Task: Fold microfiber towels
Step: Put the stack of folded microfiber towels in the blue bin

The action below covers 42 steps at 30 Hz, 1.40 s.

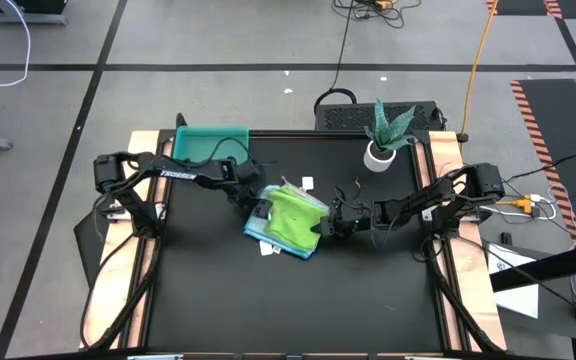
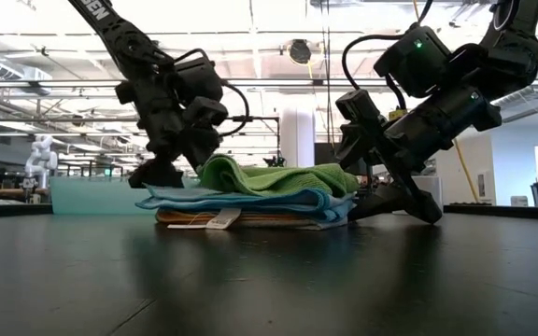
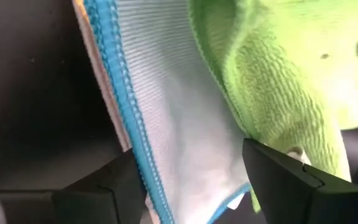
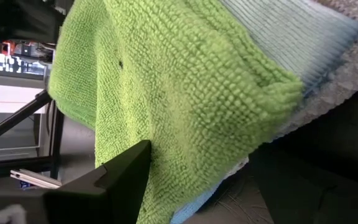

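A stack of microfiber towels [image 1: 286, 222] lies at the table's middle. The green towel [image 1: 290, 212] is rumpled on top. Under it are a pale blue one [image 3: 166, 112], a bright blue edge [image 3: 114, 68], a grey-white one [image 4: 347, 62] and a yellow-orange one [image 2: 194, 217] at the bottom. My left gripper [image 1: 258, 207] is open at the stack's left side, a finger on either side of the pale blue towel's corner [image 3: 191, 180]. My right gripper [image 1: 326, 226] is open at the stack's right side, with the green towel's corner [image 4: 272, 93] before it. My left gripper slants down over the stack's left edge. One finger [image 3: 291, 180] stands by the green towel's edge and the other [image 3: 104, 186] is outside the blue edge. I cannot tell whether either touches the cloth. One of my right gripper's two visible fingers [image 4: 117, 180] stands in front of the green towel's hanging edge. I cannot tell whether it touches.
A teal tray [image 1: 211, 143] stands at the table's far left. A potted plant [image 1: 383, 135] stands at the far right. A small white tag [image 1: 308, 183] lies behind the stack, and another tag [image 2: 220, 220] sticks out at its front. Bare black table lies toward the near edge [image 1: 288, 310].
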Motion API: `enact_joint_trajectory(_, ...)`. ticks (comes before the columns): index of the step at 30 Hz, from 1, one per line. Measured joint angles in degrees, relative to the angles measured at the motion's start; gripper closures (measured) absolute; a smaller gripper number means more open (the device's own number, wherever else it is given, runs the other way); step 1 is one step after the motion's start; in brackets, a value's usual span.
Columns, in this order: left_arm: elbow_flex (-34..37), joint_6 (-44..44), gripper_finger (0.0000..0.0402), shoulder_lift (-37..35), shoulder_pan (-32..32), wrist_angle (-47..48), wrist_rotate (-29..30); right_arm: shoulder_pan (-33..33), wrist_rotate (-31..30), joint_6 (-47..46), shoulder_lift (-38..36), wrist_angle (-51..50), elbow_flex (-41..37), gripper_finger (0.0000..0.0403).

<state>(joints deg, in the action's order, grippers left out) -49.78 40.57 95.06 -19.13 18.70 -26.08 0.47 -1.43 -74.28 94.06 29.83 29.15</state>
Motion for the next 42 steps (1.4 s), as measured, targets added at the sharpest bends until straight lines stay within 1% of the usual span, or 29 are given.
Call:
enact_joint_trajectory(4, 0.0, -0.4, 0.0151, -1.7, -1.0, 1.8, -0.1, 0.0, 0.0, 0.0, 0.0, -0.1, 0.0, 0.0138)
enact_joint_trajectory(7, 0.0, -0.8, 0.0151, -4.3, -2.1, 2.8, -0.1, 0.0, 0.0, 0.1, 0.0, -0.6, 0.0, 0.0138)
enact_joint_trajectory(9, 0.0, -0.9, 0.0151, -6.2, -2.7, 4.2, 0.5, 0.0, 0.0, 0.1, 0.0, -0.8, 0.0, 0.0138)
enact_joint_trajectory(13, 0.0, 0.2, 0.0151, -9.1, -2.9, 3.8, 2.1, 0.0, 0.0, 0.0, 0.0, -1.0, 0.0, 0.0138)
enact_joint_trajectory(18, 0.0, 0.5, 0.0151, -8.1, -1.8, 4.1, 3.8, 0.0, 0.0, 0.0, 0.1, -1.0, 0.0, 0.0138)
enact_joint_trajectory(26, 0.0, 2.4, 0.0151, -7.2, -1.5, 3.5, 8.1, 0.0, 0.0, 0.0, 0.0, -0.7, 0.0, 0.0138)
enact_joint_trajectory(34, 0.0, 0.7, 0.0151, -7.2, -1.2, 0.0, 8.2, 0.0, 0.0, 0.0, 0.0, -0.5, 0.0, 0.0138)
enact_joint_trajectory(42, 0.0, -0.2, 0.0151, -7.2, -1.2, 0.4, 7.6, 0.0, 0.0, 1.2, 0.0, 1.8, -0.1, 0.0138)
